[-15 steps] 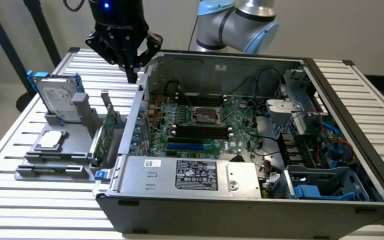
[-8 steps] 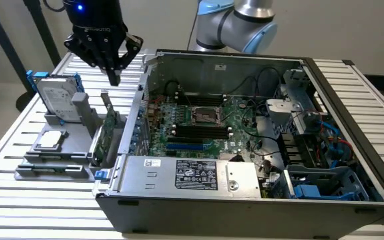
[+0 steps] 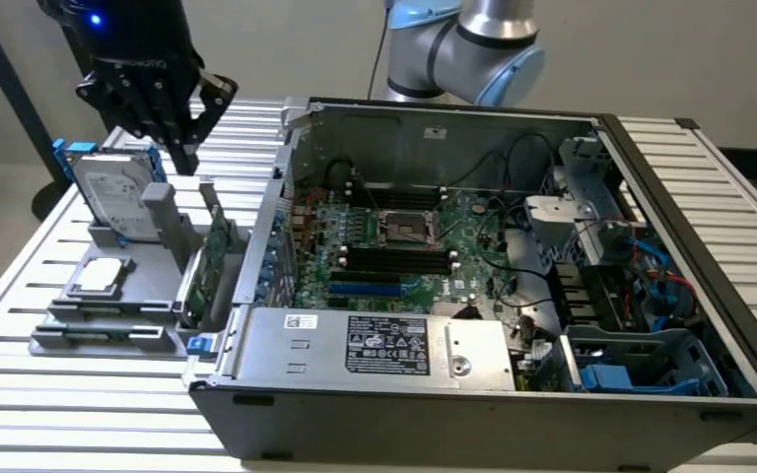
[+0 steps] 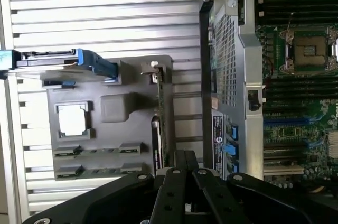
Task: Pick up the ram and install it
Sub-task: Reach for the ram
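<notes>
My black gripper (image 3: 184, 148) hangs above the slatted table behind the grey parts holder (image 3: 155, 261), at the exterior view's left. Its fingers (image 4: 174, 182) meet at the tips, shut with nothing between them. The ram (image 4: 97, 150) is a thin dark stick standing in a groove at the holder's front end, with a second similar stick (image 4: 97, 170) beside it; the ram (image 3: 103, 333) stands on its long edge there, well away from the gripper. The black memory slots (image 3: 392, 261) sit on the motherboard inside the open computer case (image 3: 484, 414), on both sides of the processor socket.
On the holder stand a silver hard drive in a blue frame (image 3: 113, 192), a square processor chip (image 3: 100, 276) and a green expansion card (image 3: 208, 266) on edge. The case's metal wall (image 4: 224, 60) rises right beside the holder. Cables and drive bays crowd the case's right side.
</notes>
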